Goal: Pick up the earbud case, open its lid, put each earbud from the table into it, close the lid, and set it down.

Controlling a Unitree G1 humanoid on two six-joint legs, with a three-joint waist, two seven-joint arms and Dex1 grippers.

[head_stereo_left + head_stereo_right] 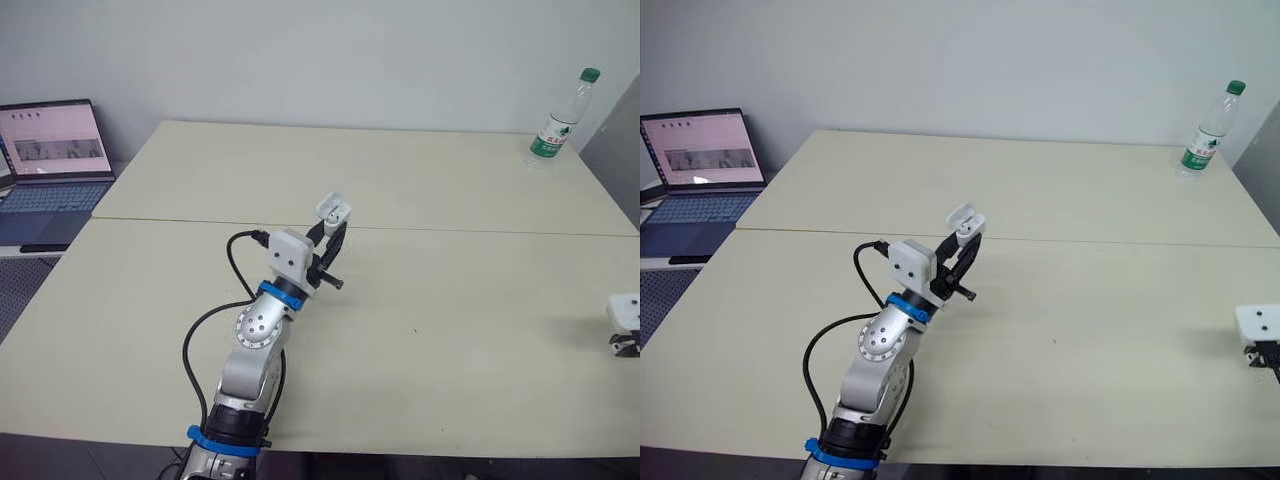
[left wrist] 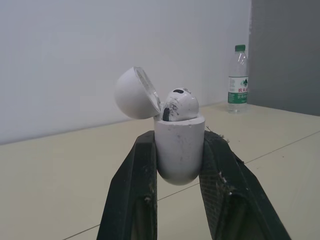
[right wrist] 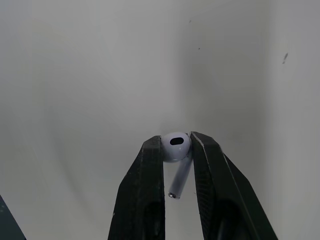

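Note:
My left gripper (image 1: 333, 228) is raised over the middle of the table, shut on the white earbud case (image 2: 179, 149). The case's lid (image 2: 134, 93) is swung open, and one white earbud (image 2: 180, 106) sits in the case with its head sticking out. The case also shows as a small white shape at the fingertips (image 1: 966, 222). At the table's right edge, my right gripper (image 3: 176, 142) is shut on the second white earbud (image 3: 176, 147), gripping its head while the stem hangs between the fingers. The right wrist housing (image 1: 624, 312) and black fingers show there.
A plastic water bottle (image 1: 562, 120) with a green cap stands at the far right corner of the cream table (image 1: 450, 190). An open laptop (image 1: 52, 160) sits on a separate surface to the left. A seam (image 1: 500, 231) runs across the tabletop.

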